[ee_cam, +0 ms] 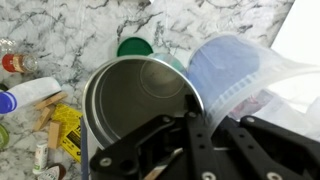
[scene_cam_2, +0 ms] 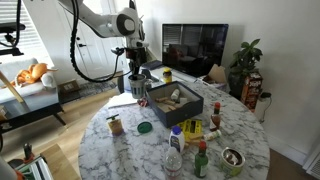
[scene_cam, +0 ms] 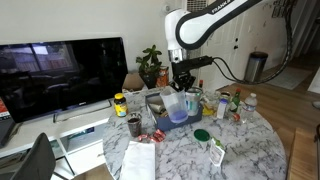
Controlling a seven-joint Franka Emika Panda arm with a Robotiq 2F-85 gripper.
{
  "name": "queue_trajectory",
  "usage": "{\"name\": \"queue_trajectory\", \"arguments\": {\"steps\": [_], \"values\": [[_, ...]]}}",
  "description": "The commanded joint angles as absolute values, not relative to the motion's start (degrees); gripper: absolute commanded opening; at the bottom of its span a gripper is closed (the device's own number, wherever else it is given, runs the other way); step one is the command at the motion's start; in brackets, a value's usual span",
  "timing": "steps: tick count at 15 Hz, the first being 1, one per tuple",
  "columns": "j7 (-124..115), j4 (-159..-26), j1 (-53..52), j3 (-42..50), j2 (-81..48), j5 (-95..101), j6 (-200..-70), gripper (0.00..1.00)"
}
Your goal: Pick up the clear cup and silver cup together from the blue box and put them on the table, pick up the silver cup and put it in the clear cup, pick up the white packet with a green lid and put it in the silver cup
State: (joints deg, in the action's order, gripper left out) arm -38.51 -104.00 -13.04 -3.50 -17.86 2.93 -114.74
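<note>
Slippage is the main worry, since the gripper (ee_cam: pixel 190 118) appears to have its jaws drawn narrow over the spot where the rim of the silver cup (ee_cam: pixel 135 100) meets the rim of the clear cup (ee_cam: pixel 240 70), pinching the two adjoining walls in one bite. The wrist view shows the dark fingers converging there, though the contact itself is partly hidden. Smooth metal against thin plastic gives little friction. My guess is that a tilt or a quick move could let one cup slide free, or squeeze the plastic wall out of shape. Both cups hang upright side by side over the marble table (ee_cam: pixel 80 30), outside the blue box (scene_cam_2: pixel 190 108) and just beside its end. Their bases do not touch the top. A flat green disc (ee_cam: pixel 135 46) lies on the marble close beyond the silver cup, so setting down carelessly might land a base on its edge and tip the pair. Opening the jaws before both bases rest flat could topple the lighter plastic one. The white packet with a green lid (scene_cam: pixel 217 151) lies well apart near the table's edge, untouched. As for writing, a yellow packet (ee_cam: pixel 66 128) at the side carries print too small to read, and no brand is legible on the things on the table.
</note>
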Motion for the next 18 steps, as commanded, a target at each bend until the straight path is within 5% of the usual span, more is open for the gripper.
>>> {"name": "queue_trajectory", "arguments": {"steps": [1, 16, 17, 18], "values": [[-39.5, -107.8, -15.0, -5.5, -18.4, 2.8, -119.2, 0.02], [-42.4, -111.1, -20.0, -4.3, -32.1, 3.4, -137.3, 0.02], [-42.4, -111.0, -20.2, -4.1, -32.5, 3.4, -137.8, 0.10], [-42.2, -111.0, -20.3, -4.0, -32.5, 3.4, -137.7, 0.33]]}}
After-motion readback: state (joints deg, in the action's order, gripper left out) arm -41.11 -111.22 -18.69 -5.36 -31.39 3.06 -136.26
